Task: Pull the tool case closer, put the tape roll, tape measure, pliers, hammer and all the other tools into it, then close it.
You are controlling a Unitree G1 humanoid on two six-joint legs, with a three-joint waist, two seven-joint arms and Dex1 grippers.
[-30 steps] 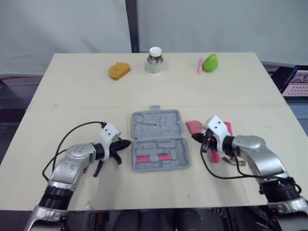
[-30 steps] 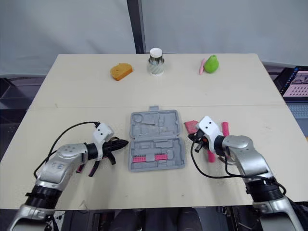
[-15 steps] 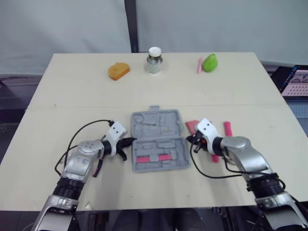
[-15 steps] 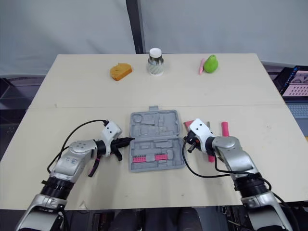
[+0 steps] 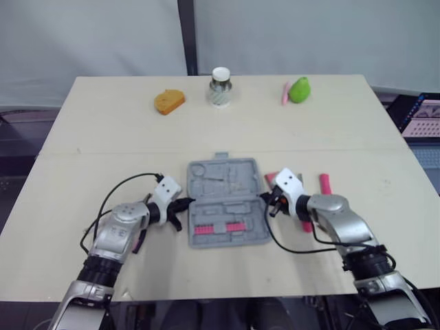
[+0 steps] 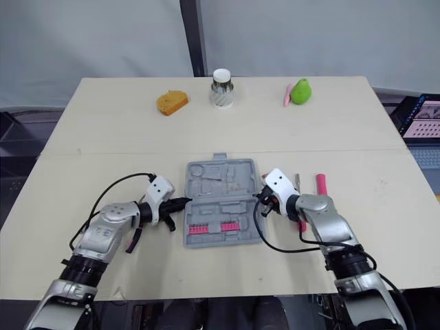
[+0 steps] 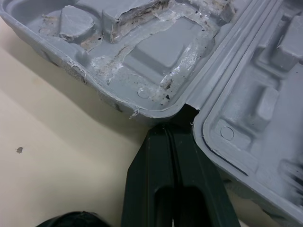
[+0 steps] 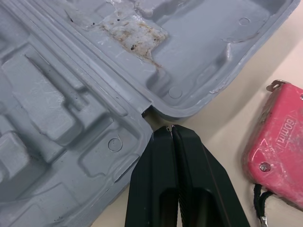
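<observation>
- Pale tabletop (image 5: 124, 137) under a grey backdrop, seen from the head: grey tool case (image 5: 225, 210) lying open and flat at the near middle. At the case's left edge, left gripper (image 5: 184, 205); at its right edge, right gripper (image 5: 265, 199); both level with the hinge line. Red tape measure (image 5: 273, 179) just right of the case's far half, beyond the right gripper. Red-handled tool (image 5: 324, 183) further right of the case.
- Left wrist view: fingers (image 7: 151, 179) pressed together, holding nothing, tips lodged in the case's hinge notch.
- Right wrist view: fingers (image 8: 156, 179) likewise closed and empty, tips just short of the case's opposite hinge notch, with the tape measure close beside.
- Judged step: dragging the case nearer.
  - Best to seat both tips in the notches first.
  - Then pull slowly and evenly on both sides, to keep the slide straight and free of swivel.
  - Only light downward pressure, to avoid tipping either half.
  - Care also not to sweep the tape measure along.
</observation>
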